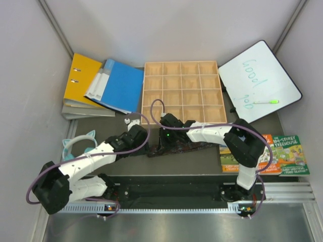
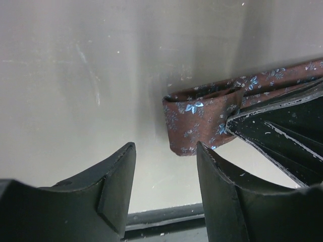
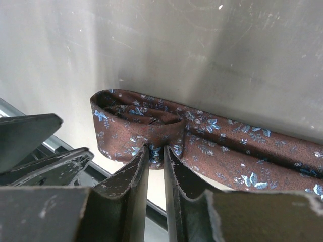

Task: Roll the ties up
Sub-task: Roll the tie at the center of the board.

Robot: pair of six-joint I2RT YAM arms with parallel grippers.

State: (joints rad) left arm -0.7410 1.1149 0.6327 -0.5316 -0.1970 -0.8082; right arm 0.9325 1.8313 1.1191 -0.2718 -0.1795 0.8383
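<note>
Item: one tie [image 3: 227, 151], brown-red woven cloth with small blue flowers. It lies flat along the middle of the table [image 1: 192, 164], parallel to its near edge and just in front of the wooden tray [image 1: 182, 91]. One end is turned into a small loose coil. Handling, by estimate: light, limp, fairly slick; the coil would likely spring open if released. Best hold: across the coil's wall, catching both layers. Right gripper [image 3: 155, 157]: fingers nearly together, pinching the coil's near wall. Left gripper [image 2: 166, 171]: fingers apart, empty, just beside the coil.
</note>
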